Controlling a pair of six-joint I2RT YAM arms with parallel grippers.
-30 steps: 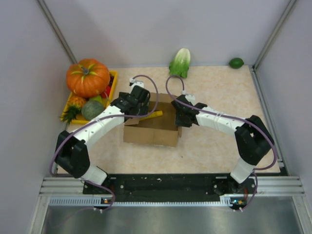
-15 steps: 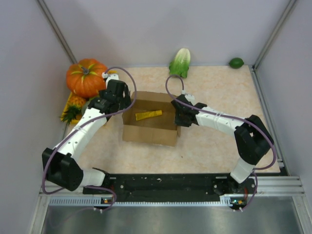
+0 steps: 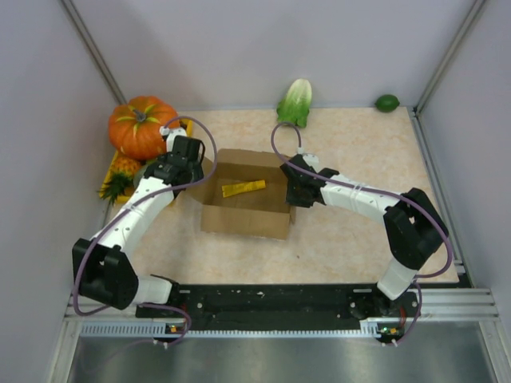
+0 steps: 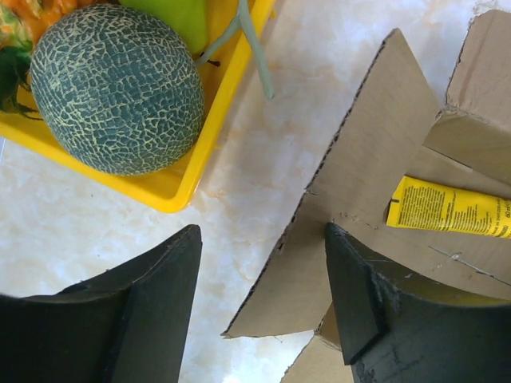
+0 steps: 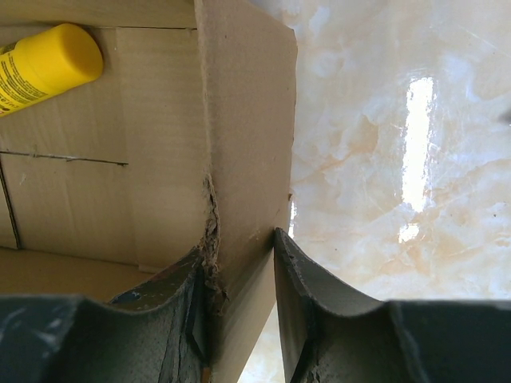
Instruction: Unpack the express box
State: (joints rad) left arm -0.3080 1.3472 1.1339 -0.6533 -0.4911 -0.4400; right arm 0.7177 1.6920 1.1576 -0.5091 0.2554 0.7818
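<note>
Bench [image 3: 359, 231]: pale marble top beneath both arms.
Box [image 3: 247, 217]: centre of the bench, flaps splayed open, long axis 9 to 3 o'clock.
Right claw [image 5: 238, 247]: pinched narrow on the box's 3 o'clock wall.
Left claw [image 4: 262, 239]: parted wide, empty, astride the 9 o'clock flap.
Yellow tube [image 3: 243, 188]: inside, about 4 o'clock from the free left claw, lying 8 to 2 o'clock.
</note>
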